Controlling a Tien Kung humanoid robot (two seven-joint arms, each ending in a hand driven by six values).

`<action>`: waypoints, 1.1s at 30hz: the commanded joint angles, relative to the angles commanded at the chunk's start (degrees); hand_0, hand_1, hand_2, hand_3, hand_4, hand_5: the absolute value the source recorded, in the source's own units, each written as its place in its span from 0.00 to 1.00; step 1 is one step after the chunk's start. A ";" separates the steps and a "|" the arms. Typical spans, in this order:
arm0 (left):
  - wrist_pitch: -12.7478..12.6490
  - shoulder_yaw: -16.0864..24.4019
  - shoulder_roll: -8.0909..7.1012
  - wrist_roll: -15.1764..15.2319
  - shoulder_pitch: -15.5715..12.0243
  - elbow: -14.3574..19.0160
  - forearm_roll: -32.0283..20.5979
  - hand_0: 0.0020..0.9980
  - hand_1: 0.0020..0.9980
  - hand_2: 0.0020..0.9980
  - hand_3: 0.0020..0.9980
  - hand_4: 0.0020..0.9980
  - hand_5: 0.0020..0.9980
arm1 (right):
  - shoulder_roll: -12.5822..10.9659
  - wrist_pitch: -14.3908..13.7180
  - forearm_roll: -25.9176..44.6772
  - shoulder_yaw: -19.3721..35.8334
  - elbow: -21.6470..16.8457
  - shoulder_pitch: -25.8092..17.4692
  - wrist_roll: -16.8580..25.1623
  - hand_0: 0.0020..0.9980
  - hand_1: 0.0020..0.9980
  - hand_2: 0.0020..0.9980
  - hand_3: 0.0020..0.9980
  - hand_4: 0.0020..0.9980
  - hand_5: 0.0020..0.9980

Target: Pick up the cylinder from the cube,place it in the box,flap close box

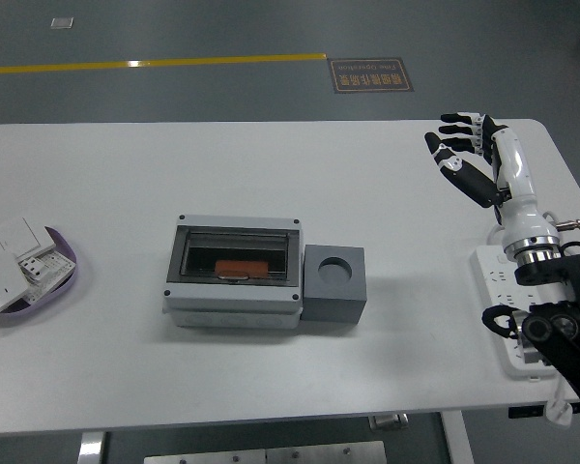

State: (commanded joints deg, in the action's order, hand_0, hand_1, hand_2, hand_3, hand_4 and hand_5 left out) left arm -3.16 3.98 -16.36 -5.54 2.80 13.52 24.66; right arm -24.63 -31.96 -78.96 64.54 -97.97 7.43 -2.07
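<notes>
While the right hand [469, 159] hangs over the white table's [271, 155] far right edge, its fingers are spread and hold nothing. An orange cylinder [242, 266] lies inside the grey box [234, 273], under its transparent flap. The grey cube [333, 282] touches the box's right side. A floor sign [370, 73] carries writing too small to read.

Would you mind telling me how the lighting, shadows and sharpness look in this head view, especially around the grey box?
Head view: even overhead light on the white table, with only soft shadows beside the grey cube with the round hole; the grey box with the clear flap shows slight glare on its lid, yet the orange piece inside stays visible; the right hand is sharp, with its fingers spread.
</notes>
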 joint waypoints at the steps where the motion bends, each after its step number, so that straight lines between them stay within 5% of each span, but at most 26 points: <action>1: 0.00 -0.01 -0.01 0.01 0.09 -0.01 0.00 0.60 0.62 0.61 0.62 0.69 0.21 | -0.04 -0.11 0.27 0.18 0.07 -0.06 0.24 0.65 0.61 0.64 0.66 0.78 0.46; 18: 0.00 1.36 0.86 0.06 -0.76 -0.25 -0.20 0.60 0.62 0.61 0.63 0.69 0.21 | 0.00 -1.93 11.01 3.31 1.67 -1.80 7.88 0.65 0.61 0.63 0.65 0.77 0.46; 33: 0.15 1.00 0.85 0.02 -0.28 -0.36 -1.02 0.60 0.62 0.61 0.63 0.69 0.21 | 1.16 -2.04 11.66 2.67 2.57 -1.47 8.45 0.66 0.62 0.63 0.64 0.78 0.46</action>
State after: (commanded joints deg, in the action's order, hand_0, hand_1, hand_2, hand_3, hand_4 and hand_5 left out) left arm -3.01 4.97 -15.52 -5.52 2.52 13.17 23.64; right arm -23.47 -34.00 -67.30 67.21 -95.40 5.96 6.38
